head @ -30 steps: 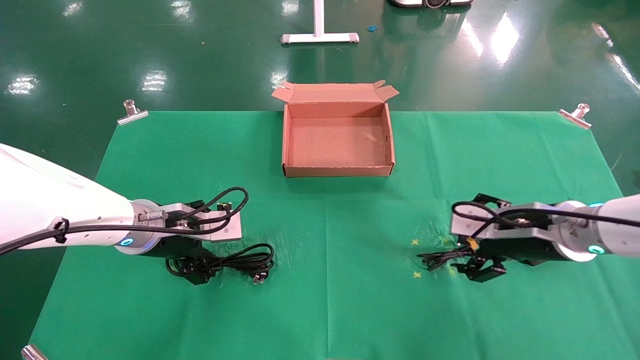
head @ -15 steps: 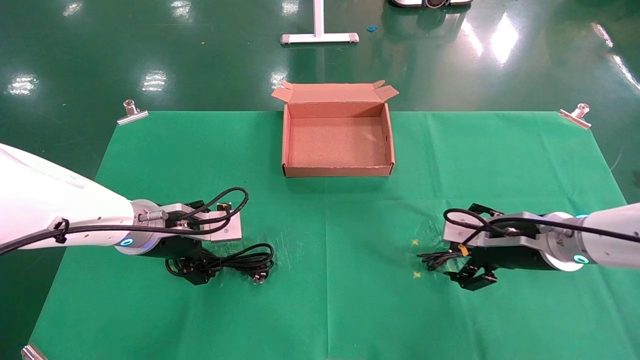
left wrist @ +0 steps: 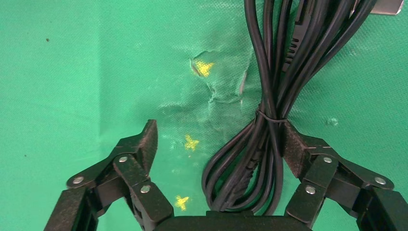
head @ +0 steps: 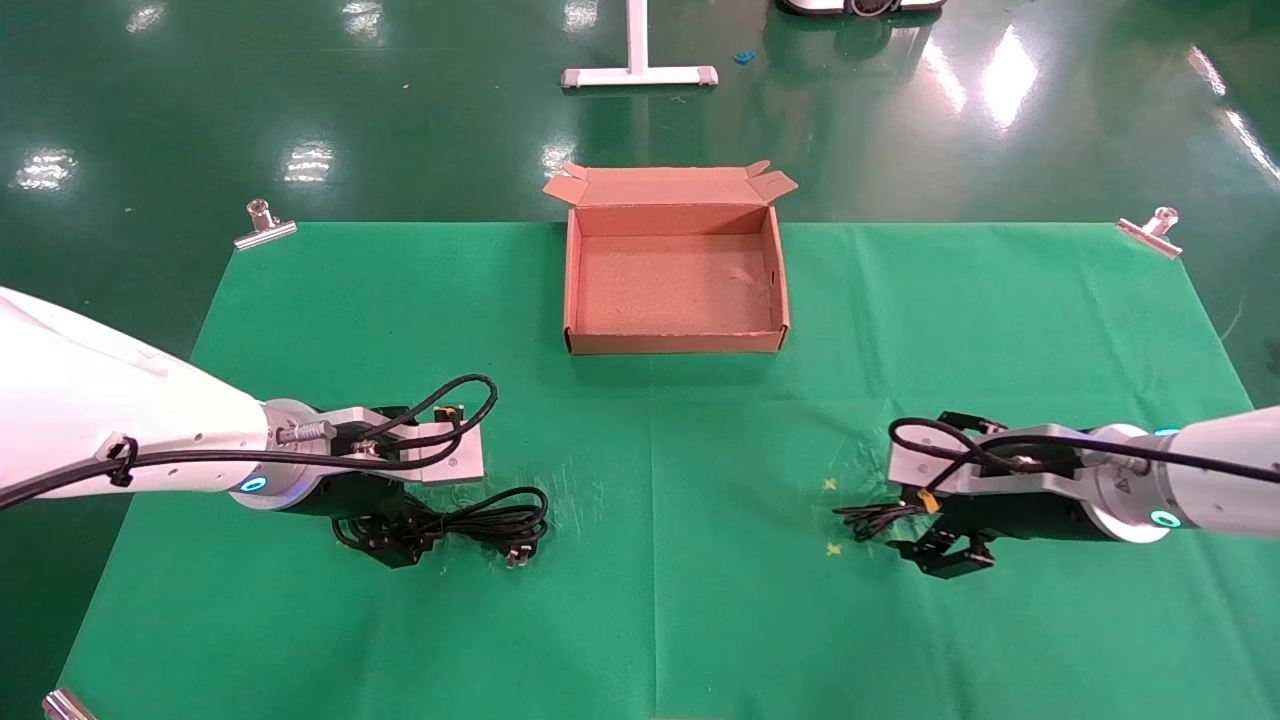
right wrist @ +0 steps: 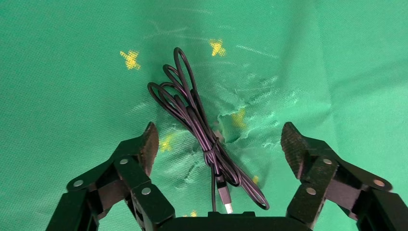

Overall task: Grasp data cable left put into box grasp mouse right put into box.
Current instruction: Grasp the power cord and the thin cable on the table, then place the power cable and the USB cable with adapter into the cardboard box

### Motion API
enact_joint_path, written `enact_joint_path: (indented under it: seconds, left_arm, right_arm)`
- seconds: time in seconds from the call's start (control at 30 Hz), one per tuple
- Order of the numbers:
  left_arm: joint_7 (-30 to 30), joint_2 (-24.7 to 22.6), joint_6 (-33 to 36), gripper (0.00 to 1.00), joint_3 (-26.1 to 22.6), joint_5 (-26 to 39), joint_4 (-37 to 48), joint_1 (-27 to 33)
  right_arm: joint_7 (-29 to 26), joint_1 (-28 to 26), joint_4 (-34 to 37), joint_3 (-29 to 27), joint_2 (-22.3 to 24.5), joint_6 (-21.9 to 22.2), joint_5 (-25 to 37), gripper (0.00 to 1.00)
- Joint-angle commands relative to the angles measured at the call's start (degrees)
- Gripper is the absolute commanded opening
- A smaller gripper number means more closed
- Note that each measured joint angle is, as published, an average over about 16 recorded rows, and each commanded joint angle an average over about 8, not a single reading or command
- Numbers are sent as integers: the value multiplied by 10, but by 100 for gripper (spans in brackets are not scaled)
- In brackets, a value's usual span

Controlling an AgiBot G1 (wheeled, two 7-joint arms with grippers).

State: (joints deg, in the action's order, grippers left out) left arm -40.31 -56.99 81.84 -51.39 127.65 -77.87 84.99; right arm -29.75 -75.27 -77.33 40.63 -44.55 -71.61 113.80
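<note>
The right tool (head: 945, 553) has dropped lower and eased inward over the last second. Its fingers are spread wide on either side of a thin black bundled cord with a USB plug (right wrist: 192, 110). I can see no mouse. The left tool (left wrist: 219, 144) hasn't budged, and it too is spread around the thick black coiled data cable (left wrist: 269, 86). Both bundles lie on the green cloth worktop (head: 680, 600), well short of the empty brown cardboard box (head: 570, 290), so I'd say closing comes next.

green cloth (head: 700, 560) — yellow marks (head: 829, 485) | two metal clips (head: 264, 226) — far corners | white stand (head: 638, 72)
</note>
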Motion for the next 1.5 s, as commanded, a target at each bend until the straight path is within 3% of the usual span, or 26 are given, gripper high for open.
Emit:
enact_joint_path:
  seconds: [0.03,1.1,1.5]
  left_arm:
    - [0,0,0,0,0,0,0,0]
    - [7,-3,-1,0,1,-4,9,3]
    - [65,8,14,0,51,-117,19,67]
  right_arm:
    - [0,0,0,0,0,0,0,0]
    - [5,-4,7,-3,1,-1,-8,0]
    - [16,-44,13,-33,26,-2,-36,0]
